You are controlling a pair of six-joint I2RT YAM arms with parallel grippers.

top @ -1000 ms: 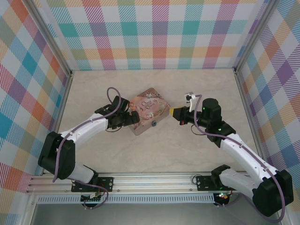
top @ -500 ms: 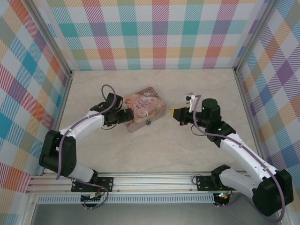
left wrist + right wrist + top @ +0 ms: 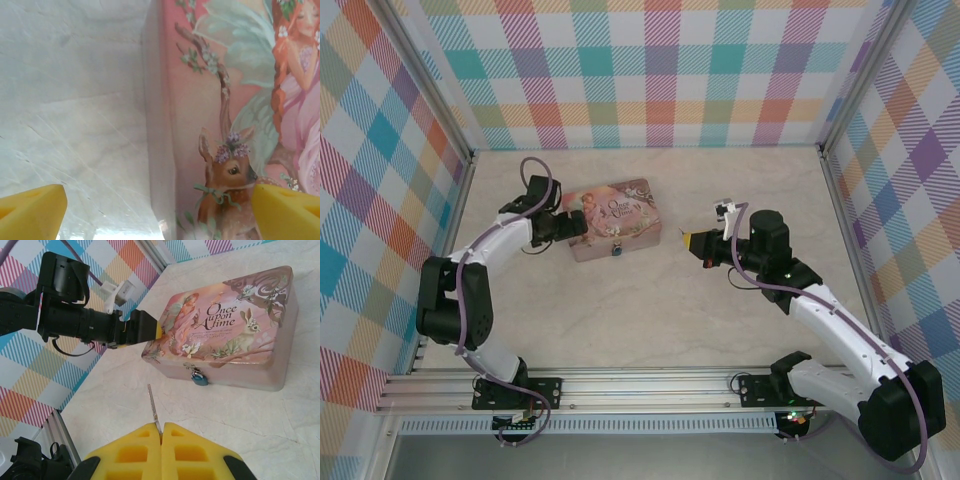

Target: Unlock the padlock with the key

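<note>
Left gripper (image 3: 159, 212), spread wide, straddles the 9 o'clock end of the tin (image 3: 240, 330), likely bracing it so the padlock (image 3: 200, 379) hanging on its 6 o'clock face meets the right gripper (image 3: 161, 432), pinched tight on the key (image 3: 153, 405), off at 3 o'clock.

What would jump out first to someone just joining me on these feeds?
The pink illustrated tin mid-table grabs the eye, with the tiny teal padlock hanging on its front clasp. The left tool sits open at the tin's left end, while the right tool pinches the thin key, pointing toward the padlock but apart from it.
</note>
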